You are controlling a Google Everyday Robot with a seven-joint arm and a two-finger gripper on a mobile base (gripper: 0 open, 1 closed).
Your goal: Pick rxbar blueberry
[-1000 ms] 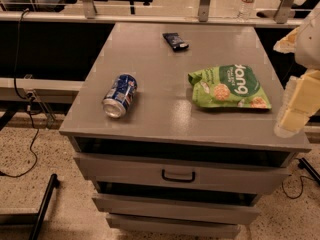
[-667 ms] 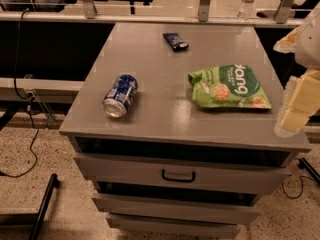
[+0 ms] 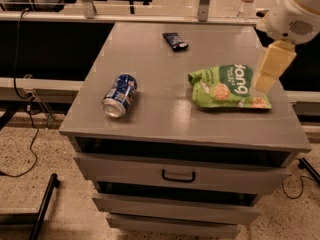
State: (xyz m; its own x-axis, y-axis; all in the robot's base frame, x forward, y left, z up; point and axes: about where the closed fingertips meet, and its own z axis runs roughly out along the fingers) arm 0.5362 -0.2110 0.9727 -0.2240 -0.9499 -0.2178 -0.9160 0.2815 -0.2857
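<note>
The gripper (image 3: pixel 265 81) hovers at the green bag (image 3: pixel 225 86), well apart from the rxbar blueberry (image 3: pixel 175 40); it is fully open.

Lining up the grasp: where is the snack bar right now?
The snack bar lies near the far edge of the cabinet top, mid-view, beyond the soda can and green bag. The gripper hangs at the right, by the bag's right end.

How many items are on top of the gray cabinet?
3: rxbar blueberry at the far edge, blue soda can lying front left, green snack bag at right. The gripper hangs near the bag's right end. None appear hidden.
</note>
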